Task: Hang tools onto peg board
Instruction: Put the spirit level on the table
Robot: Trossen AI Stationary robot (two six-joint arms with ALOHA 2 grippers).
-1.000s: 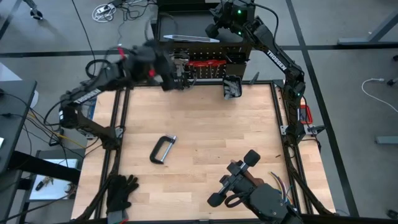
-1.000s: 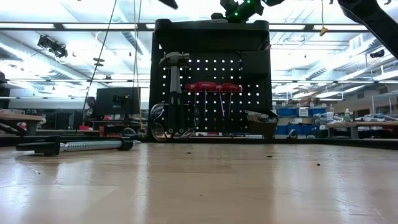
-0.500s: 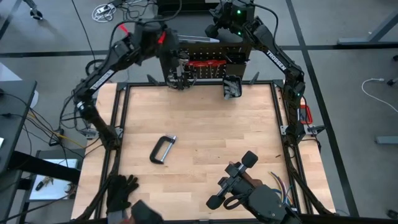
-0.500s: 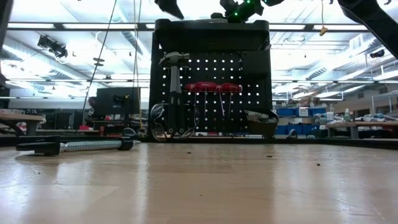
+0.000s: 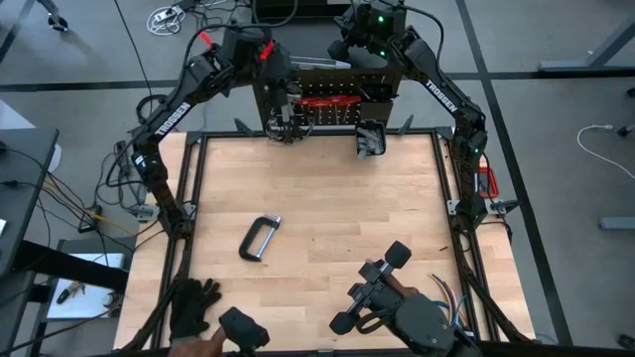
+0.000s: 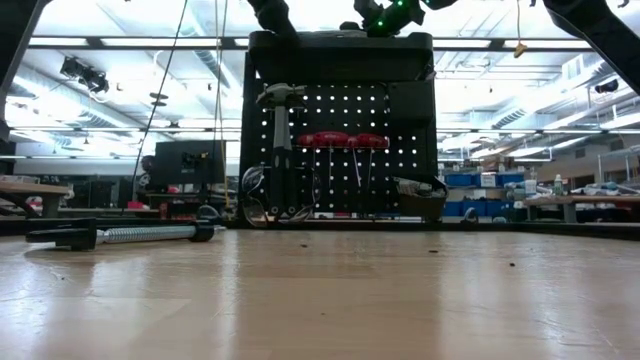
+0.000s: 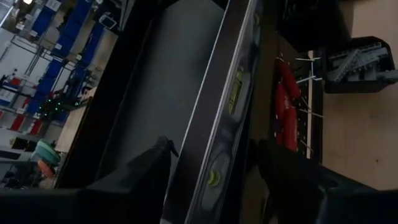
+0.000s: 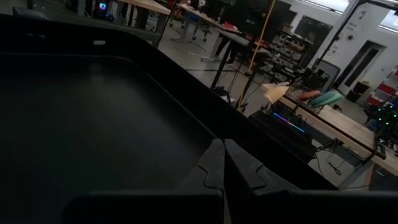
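Note:
The black peg board [image 6: 340, 140] stands upright at the table's far edge. A hammer [image 6: 279, 110] and red-handled tools [image 6: 340, 142] hang on it. A silver flat bar tool [image 7: 219, 118] lies along its top edge [image 5: 310, 63]. My left gripper [image 7: 217, 158] is at the bar's left end, open, one finger on each side of the bar and not touching it. My right gripper [image 8: 222, 163] is shut and holds nothing, above the board's top toward its right [image 5: 345, 42]. A grey C-clamp [image 5: 260, 238] lies flat on the table.
A small black bin [image 5: 370, 139] hangs at the board's lower right. Black gloves [image 5: 193, 302] lie at the near left corner, and a person's hand [image 5: 213, 337] with a dark object is beside them. Dark tools [image 5: 372, 288] lie near right. Bare wood stretches between.
My left gripper has swung from in front of the peg board's left part up and toward the far edge, and now stands at the board's top by the silver bar. A person's hand with a dark object has come in at the near edge.

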